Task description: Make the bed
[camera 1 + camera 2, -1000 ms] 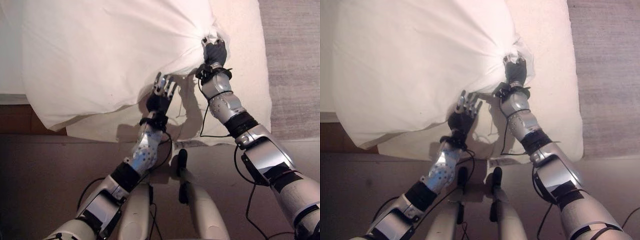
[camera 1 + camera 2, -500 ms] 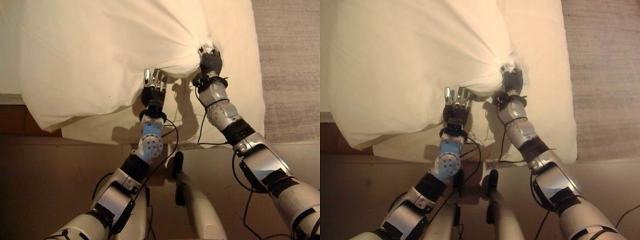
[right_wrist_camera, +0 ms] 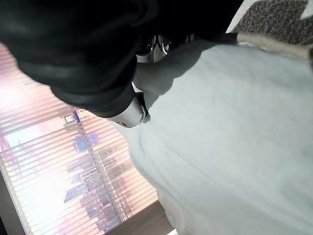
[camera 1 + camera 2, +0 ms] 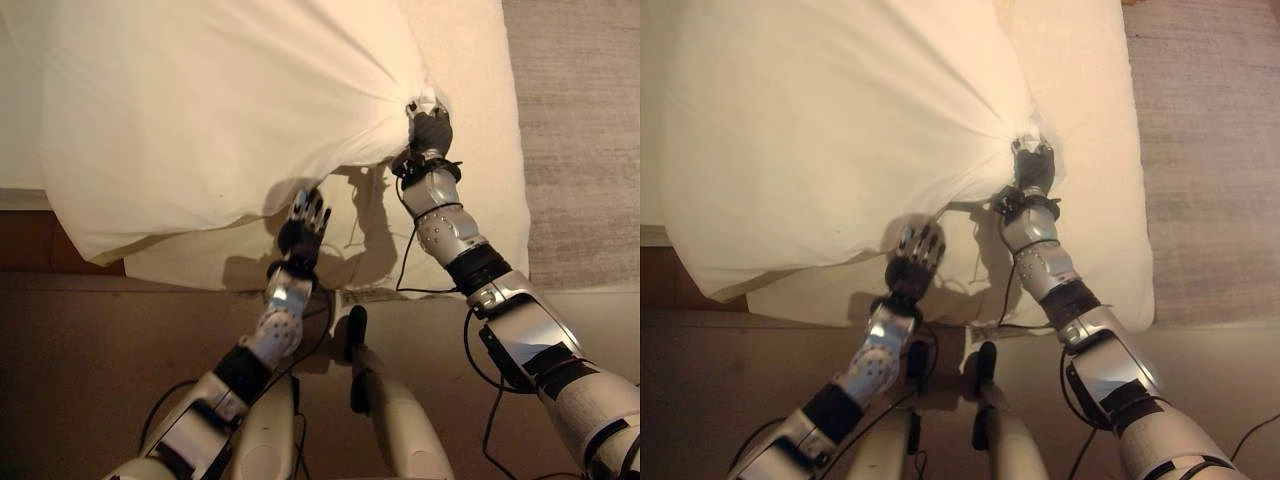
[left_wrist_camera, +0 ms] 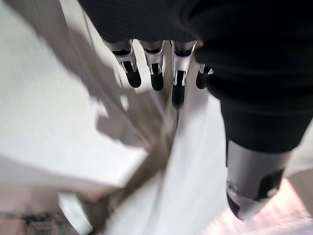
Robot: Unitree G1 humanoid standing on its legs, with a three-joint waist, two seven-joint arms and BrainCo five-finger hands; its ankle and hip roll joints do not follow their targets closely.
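- The bed (image 4: 500,150), with its cream mattress cover, runs from the robot's feet up the views; a strip of it lies bare to the right of the right arm and along the near edge, with grey carpet (image 4: 580,120) beyond on the right.
- A large white duvet (image 4: 200,110) is spread across most of the mattress but sits crooked: its near edge sags in a loose curve short of the bed's foot, and folds fan out from one bunched point on its right side.
- The right hand (image 4: 430,125) sits at that bunched point, fingers curled tight into the cloth and holding it gathered up.
- The left hand (image 4: 305,225) hovers at the duvet's near edge, fingers straight and slightly spread, holding nothing; its wrist view shows the fingertips (image 5: 178,93) above the cloth.
- Judgement: the task looks about midway. The cover is on the bed, yet it still needs drawing to the foot and right side, and the gathered folds smoothing flat.
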